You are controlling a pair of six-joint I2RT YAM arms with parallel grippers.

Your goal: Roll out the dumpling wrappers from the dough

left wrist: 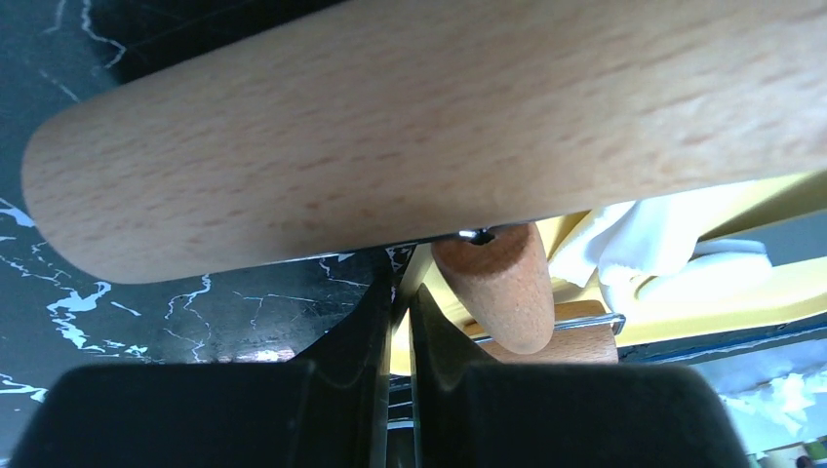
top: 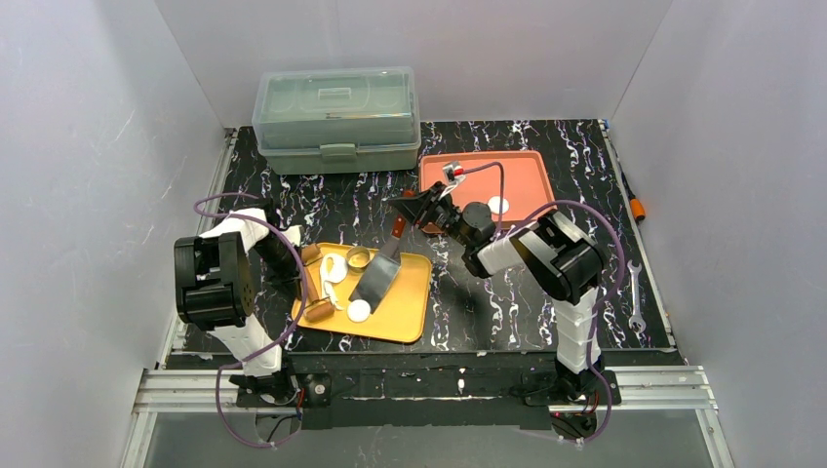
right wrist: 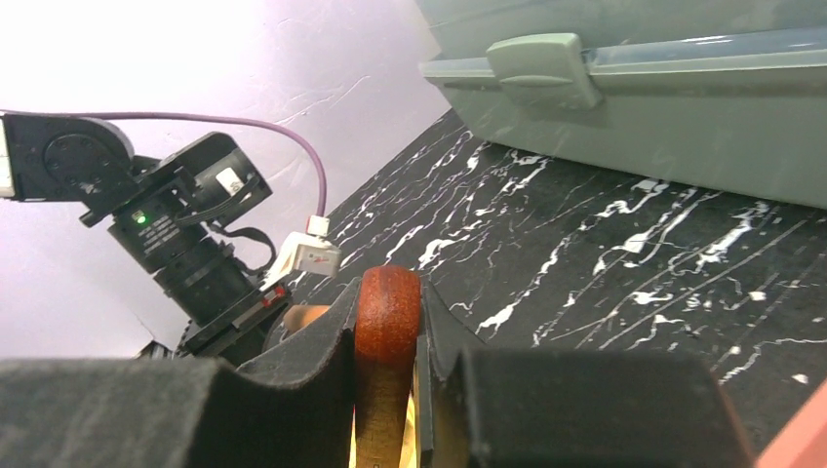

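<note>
Black marbled desk [top: 488, 292], yellow tray [top: 405, 317].
Only wrist views show it: right gripper [right wrist: 386, 336] clamped on spatula handle [right wrist: 388, 292], left gripper [left wrist: 398, 292] together.

We see the dough [top: 333, 270], a soft white mass in ragged, curled scraps, lying flat just to the right of the fingers of the left gripper [top: 300, 281]. From the left wrist it shows as a crumpled white fold [left wrist: 634, 246] beyond and to the right of those fingers. One dumpling wrapper [top: 359, 310], a small, thin, neatly round white disc, lies flat near the same fingers, to their right. A second dumpling wrapper [top: 498, 205], alike, lies flat well right of the fingers of the right gripper [top: 408, 213], back past its wrist.
</note>
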